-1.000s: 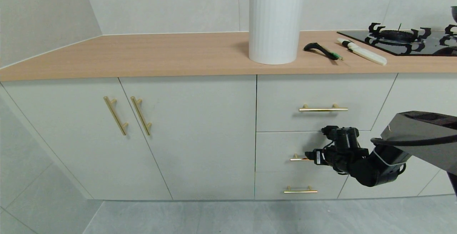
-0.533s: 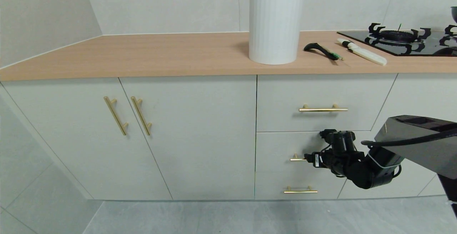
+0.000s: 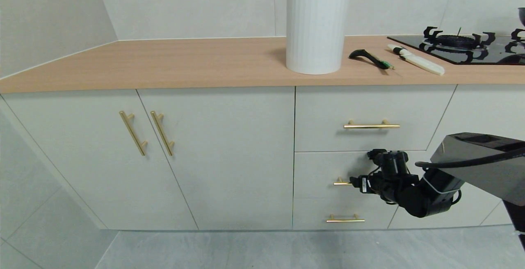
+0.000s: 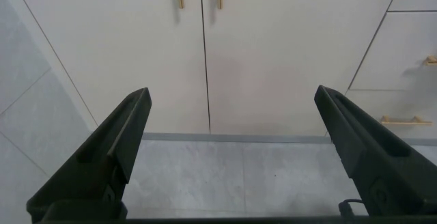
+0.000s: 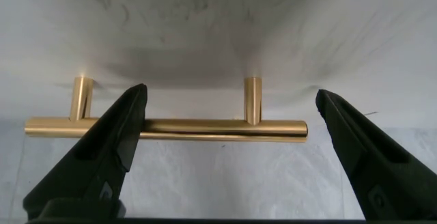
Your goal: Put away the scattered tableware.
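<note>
On the wooden counter (image 3: 184, 62) lie a black-handled peeler (image 3: 369, 58) and a white knife (image 3: 416, 59), to the right of a tall white ribbed container (image 3: 316, 25). Low in front of the drawers, my right gripper (image 3: 357, 183) is at the middle drawer's brass handle (image 3: 342, 183). It stands open (image 5: 230, 108), and the handle bar (image 5: 205, 126) runs across just ahead of its fingertips. My left gripper (image 4: 232, 98) is open and holds nothing, facing the double cabinet doors (image 4: 205, 46) and the floor.
A black gas hob (image 3: 459, 43) sits at the counter's far right. The drawer stack has a top handle (image 3: 371, 126) and a bottom handle (image 3: 345, 220). Two slanted brass door handles (image 3: 133, 133) are on the left cabinet. Grey tiled floor lies below.
My right arm has sunk slightly and edged left toward the middle drawer handle, then held still over the last half second. The things on the counter have not moved.
</note>
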`<state>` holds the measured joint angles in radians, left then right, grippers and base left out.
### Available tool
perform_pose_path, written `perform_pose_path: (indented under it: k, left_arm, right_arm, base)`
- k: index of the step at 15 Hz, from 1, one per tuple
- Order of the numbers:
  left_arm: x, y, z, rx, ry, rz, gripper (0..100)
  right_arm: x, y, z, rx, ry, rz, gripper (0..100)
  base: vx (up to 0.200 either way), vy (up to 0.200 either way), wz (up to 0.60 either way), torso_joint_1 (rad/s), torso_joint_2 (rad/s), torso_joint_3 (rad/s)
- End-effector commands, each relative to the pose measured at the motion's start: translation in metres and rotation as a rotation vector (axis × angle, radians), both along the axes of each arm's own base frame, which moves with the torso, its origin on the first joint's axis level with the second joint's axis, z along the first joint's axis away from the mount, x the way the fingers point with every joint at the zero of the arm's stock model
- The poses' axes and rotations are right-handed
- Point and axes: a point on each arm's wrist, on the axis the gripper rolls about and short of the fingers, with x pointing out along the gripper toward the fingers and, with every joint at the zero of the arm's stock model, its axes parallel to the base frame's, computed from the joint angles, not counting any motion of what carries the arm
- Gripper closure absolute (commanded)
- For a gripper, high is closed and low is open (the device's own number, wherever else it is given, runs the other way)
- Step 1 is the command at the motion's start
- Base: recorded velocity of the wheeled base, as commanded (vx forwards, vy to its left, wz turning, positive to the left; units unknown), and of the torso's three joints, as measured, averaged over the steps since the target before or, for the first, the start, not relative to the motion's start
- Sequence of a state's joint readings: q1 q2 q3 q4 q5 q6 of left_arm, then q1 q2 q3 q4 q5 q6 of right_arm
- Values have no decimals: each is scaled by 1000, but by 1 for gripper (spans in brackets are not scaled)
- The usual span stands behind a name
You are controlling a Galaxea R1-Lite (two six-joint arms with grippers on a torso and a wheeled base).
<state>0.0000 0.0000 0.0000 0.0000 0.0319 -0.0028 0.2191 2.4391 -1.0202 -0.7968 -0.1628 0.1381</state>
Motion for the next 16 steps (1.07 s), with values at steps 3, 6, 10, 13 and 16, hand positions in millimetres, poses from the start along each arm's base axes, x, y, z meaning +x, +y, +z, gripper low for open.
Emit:
perform_pose_path:
  k: [3, 6, 10, 13, 16]
  left_arm:
    - [0, 0, 0, 0, 0, 0, 0]
    - [0, 0, 0, 0, 0, 0, 0]
    - [0, 0, 0, 0, 0, 0, 0]
    - [0, 0, 0, 0, 0, 0, 0]
    - [0, 0, 0, 0, 0, 0, 0]
  right_arm:
    - [-3, 0, 0, -8, 31, 1, 0]
    - [-3, -1, 0, -9, 35, 1, 0]
    - [-7, -1, 2, -11, 44, 3, 0]
    - [-30, 8, 34, -26, 102, 40, 0]
    - [-76, 19, 102, -81, 164, 141, 0]
  base:
    - [0, 0, 0, 0, 0, 0]
    - [0, 0, 0, 0, 0, 0]
    - [0, 0, 0, 0, 0, 0]
    - [0, 0, 0, 0, 0, 0]
    - [0, 0, 0, 0, 0, 0]
